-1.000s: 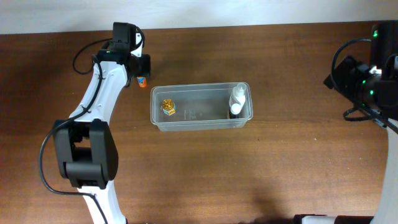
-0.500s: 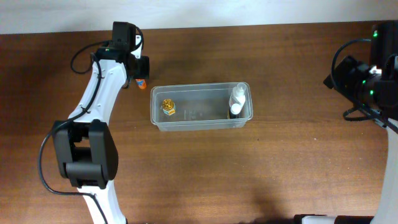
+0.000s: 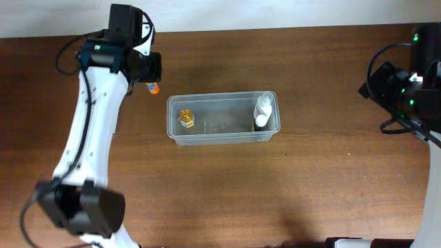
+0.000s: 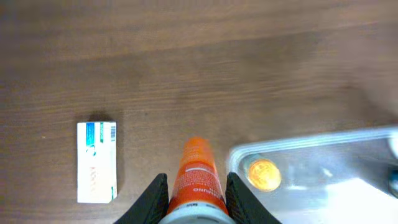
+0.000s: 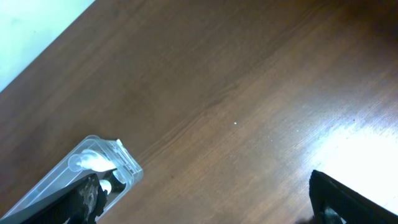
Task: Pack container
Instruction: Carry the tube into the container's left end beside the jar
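Note:
The container (image 3: 222,131) is a clear rectangular tub at the table's middle. It holds a gold-capped jar (image 3: 186,118) at its left end and white bottles (image 3: 262,110) at its right end. My left gripper (image 3: 149,74) is shut on an orange bottle (image 3: 151,87) just outside the container's upper-left corner. In the left wrist view the orange bottle (image 4: 198,162) sits between the fingers (image 4: 196,179), with the container's rim (image 4: 323,138) and the jar (image 4: 263,175) to the right. My right gripper (image 5: 211,208) is open and empty, far to the right of the container (image 5: 127,168).
A small white and blue box (image 4: 96,162) lies flat on the table left of the orange bottle; the left arm hides it in the overhead view. The right arm (image 3: 406,89) stands at the table's right edge. A pale wall runs along the far edge.
My left arm has risen and swung left and back, carrying the orange bottle slightly up and left. The right arm and the container have not moved.

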Robot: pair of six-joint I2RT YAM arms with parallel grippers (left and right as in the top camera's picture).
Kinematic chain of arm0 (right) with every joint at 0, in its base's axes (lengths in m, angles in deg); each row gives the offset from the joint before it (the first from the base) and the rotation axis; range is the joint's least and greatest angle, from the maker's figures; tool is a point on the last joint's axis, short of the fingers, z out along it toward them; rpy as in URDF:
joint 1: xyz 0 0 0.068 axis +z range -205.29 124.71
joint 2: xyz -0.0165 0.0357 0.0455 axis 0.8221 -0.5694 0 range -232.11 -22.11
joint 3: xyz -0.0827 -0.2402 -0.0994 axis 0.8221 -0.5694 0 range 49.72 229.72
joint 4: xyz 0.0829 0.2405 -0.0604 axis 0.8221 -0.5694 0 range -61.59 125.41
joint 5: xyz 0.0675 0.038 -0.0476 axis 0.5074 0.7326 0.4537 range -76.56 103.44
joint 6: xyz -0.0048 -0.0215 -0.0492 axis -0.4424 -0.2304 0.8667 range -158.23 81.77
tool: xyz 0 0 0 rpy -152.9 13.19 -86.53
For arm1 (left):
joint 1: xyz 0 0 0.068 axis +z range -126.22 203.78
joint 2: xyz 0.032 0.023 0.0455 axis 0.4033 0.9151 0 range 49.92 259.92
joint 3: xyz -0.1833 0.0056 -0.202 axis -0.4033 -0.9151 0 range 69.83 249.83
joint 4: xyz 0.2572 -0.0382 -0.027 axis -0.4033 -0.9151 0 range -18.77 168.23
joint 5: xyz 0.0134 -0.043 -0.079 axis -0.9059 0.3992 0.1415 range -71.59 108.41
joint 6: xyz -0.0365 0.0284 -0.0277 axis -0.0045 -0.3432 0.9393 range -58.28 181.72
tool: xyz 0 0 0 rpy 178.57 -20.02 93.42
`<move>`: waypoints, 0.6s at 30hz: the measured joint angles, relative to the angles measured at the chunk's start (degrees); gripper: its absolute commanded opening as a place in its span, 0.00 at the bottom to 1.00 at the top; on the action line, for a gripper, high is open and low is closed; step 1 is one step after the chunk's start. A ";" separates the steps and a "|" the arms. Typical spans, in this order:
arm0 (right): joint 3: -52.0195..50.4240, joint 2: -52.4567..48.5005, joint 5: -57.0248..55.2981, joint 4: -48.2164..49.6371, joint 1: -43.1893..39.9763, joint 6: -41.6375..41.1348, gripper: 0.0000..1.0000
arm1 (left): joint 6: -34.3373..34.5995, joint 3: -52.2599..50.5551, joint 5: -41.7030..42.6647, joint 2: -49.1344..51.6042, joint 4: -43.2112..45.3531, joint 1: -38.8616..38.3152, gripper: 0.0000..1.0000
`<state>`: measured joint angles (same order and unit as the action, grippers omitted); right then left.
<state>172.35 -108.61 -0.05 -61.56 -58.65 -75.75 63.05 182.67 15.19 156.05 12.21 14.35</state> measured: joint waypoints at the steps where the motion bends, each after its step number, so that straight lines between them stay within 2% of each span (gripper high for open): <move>1: 0.00 0.00 0.00 0.00 0.00 0.00 0.98 | 0.00 0.13 0.09 -1.07 -0.96 -0.70 0.19; 11: 0.00 0.00 0.00 0.00 0.00 0.02 0.98 | 0.00 0.33 1.81 -6.19 -11.41 -11.34 0.19; 18: 0.00 -0.02 0.00 0.00 0.00 0.02 0.98 | 0.00 0.31 1.97 -6.16 -12.90 -13.86 0.19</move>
<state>172.35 -108.63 -0.05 -61.56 -58.65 -75.73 63.05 182.98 17.16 149.88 -0.69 0.49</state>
